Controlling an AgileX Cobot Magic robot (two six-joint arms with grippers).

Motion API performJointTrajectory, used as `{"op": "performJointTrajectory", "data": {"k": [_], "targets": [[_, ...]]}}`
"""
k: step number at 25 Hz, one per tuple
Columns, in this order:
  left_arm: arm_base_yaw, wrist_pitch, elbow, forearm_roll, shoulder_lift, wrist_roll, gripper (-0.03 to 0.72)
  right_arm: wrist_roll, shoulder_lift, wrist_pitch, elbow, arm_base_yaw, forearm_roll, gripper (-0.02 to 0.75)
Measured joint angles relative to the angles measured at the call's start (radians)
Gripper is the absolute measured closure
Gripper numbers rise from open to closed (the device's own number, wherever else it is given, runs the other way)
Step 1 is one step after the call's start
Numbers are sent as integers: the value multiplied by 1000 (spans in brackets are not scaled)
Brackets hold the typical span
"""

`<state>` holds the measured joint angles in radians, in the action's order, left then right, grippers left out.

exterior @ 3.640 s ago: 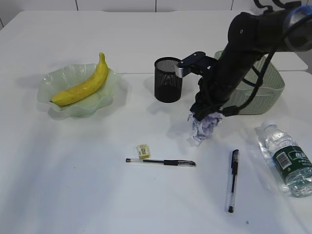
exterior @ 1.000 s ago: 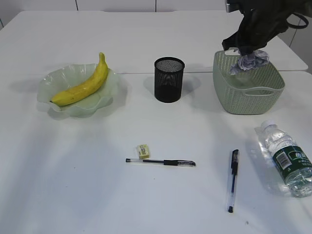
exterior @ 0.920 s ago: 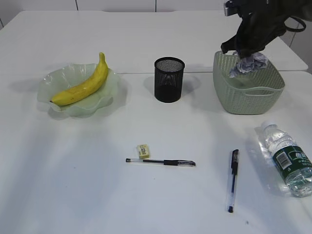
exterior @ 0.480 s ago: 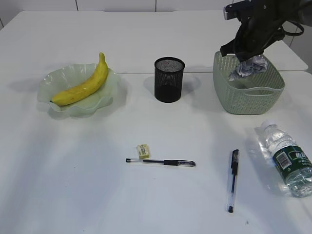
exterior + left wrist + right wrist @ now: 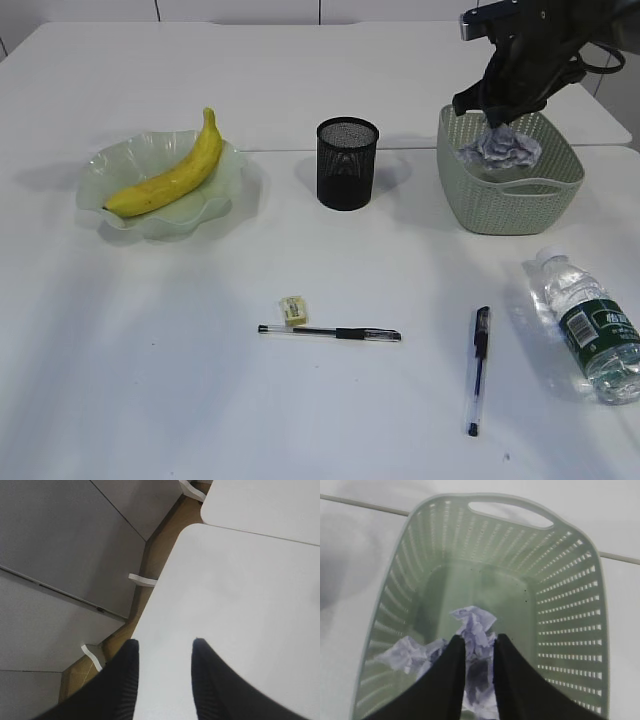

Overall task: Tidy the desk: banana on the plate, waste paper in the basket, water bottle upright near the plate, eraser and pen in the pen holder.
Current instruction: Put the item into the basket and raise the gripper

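The crumpled waste paper (image 5: 500, 148) lies inside the green basket (image 5: 520, 205). My right gripper (image 5: 492, 110) hangs just above it. In the right wrist view the right gripper (image 5: 479, 639) stands slightly open, with the paper (image 5: 475, 622) resting on the basket floor (image 5: 560, 595) below the gap. The banana (image 5: 170, 175) lies on the green plate (image 5: 100, 165). A yellow eraser (image 5: 293, 309) and a pen (image 5: 330, 332) lie at front centre, a second pen (image 5: 477, 370) to the right. The water bottle (image 5: 588, 325) lies on its side. My left gripper (image 5: 165, 644) is open and empty.
The black mesh pen holder (image 5: 346, 165) stands between the plate and the basket. In the left wrist view the left gripper hangs over the white table's edge (image 5: 150, 595), with floor and grey cabinets (image 5: 60, 540) beyond.
My right gripper lifted the paper over the basket, then its jaws parted. The paper has dropped from the fingers onto the basket floor. The left arm has not moved.
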<state>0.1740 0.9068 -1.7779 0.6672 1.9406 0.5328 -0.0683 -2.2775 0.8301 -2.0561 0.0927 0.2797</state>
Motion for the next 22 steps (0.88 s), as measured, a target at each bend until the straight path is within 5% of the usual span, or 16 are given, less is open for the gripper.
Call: {"op": "performJointTrajectory", "data": {"k": [7, 22], "targets": [[0, 2, 0, 5, 0, 0, 446, -4, 0, 4, 0, 0, 0, 450], [0, 8, 0, 7, 0, 0, 446, -54, 5, 285, -199, 0, -35, 433]]}}
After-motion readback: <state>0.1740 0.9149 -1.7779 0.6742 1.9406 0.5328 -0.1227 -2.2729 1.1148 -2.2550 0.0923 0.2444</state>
